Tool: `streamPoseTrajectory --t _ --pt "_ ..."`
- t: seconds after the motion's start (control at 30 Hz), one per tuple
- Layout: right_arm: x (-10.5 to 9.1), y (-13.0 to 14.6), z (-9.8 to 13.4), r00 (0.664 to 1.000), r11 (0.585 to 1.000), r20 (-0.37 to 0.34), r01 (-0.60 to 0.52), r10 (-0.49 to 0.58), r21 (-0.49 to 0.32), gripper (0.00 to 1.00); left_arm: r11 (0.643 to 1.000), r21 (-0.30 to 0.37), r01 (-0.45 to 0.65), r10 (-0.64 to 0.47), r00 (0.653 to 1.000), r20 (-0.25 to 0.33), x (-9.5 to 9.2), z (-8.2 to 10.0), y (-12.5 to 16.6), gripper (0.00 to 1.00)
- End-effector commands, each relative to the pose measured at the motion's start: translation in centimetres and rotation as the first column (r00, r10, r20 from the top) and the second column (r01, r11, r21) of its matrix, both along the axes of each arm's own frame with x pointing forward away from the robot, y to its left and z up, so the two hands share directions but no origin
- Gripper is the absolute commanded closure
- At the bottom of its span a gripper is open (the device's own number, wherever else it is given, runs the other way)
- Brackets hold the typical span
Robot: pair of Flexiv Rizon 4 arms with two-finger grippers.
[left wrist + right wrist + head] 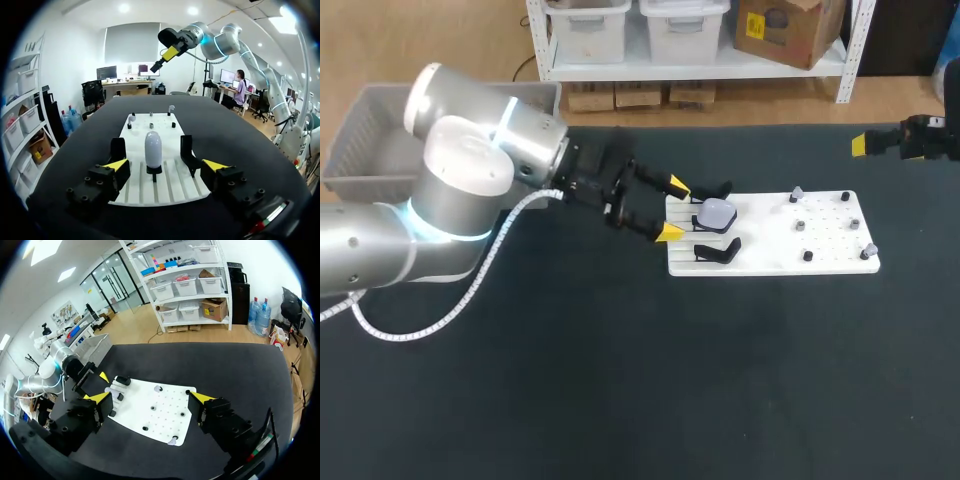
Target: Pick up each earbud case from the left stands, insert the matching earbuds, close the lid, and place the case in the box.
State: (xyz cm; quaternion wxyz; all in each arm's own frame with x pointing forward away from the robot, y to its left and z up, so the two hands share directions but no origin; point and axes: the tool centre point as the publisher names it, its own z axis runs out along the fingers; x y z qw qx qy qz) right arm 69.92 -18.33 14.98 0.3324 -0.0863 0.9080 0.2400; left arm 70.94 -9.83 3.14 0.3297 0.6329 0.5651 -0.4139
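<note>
**Head view.** The left gripper (674, 209) is being held over the dark table (620, 380), at the left edge of the white board (770, 264). Its fingers are being held wide apart and released, with nothing grasped. The pale earbud case (716, 213) is being carried on a stand in the board's left part. It sits just ahead of the yellow tips, between two black stands (718, 250). Small grey earbuds (797, 195) are being carried on pegs across the board's right part. A grey bin (370, 140) is being seen at the far left, behind the arm. The right arm (920, 140) is being held at the far right edge, well apart from the board.

**Left wrist view.** The case is being shown upright on its stand, midway between the two spread fingers and slightly ahead of them. It is touched by neither finger. One black stand is being seen just inside each fingertip. The right gripper (164, 58) is being held high beyond the far end of the board.

**Right wrist view.** The right gripper's fingers are being held wide apart and released, with nothing between them. The board is being seen ahead of and below them. The left gripper is being seen at the board's far end. The case cannot be told apart clearly there.
</note>
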Motion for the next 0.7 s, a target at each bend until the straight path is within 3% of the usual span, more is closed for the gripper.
streamPoseTrajectory --t 0.03,0.23,0.37,0.7 --pt "0.0 -0.1 0.0 1.000 1.000 0.001 -0.002 0.002 0.001 0.00 1.000 0.002 0.017 -0.017 1.000 -0.010 0.8 -0.7 -1.1 0.09" --pt "0.0 -0.1 0.0 1.000 1.000 0.001 -0.002 0.002 0.001 0.00 1.000 -0.005 0.014 -0.014 0.999 -0.037 1.0 -1.4 -1.9 0.11" --pt "0.0 -0.1 0.0 1.000 1.000 0.001 -0.002 0.002 0.001 0.00 1.000 -0.008 0.016 -0.016 0.999 -0.038 1.1 -1.5 -2.3 0.32" --pt "0.0 -0.1 0.0 1.000 1.000 0.001 -0.002 0.002 0.001 0.00 1.000 -0.015 0.027 -0.027 0.999 -0.045 1.0 -1.5 -2.9 0.30"
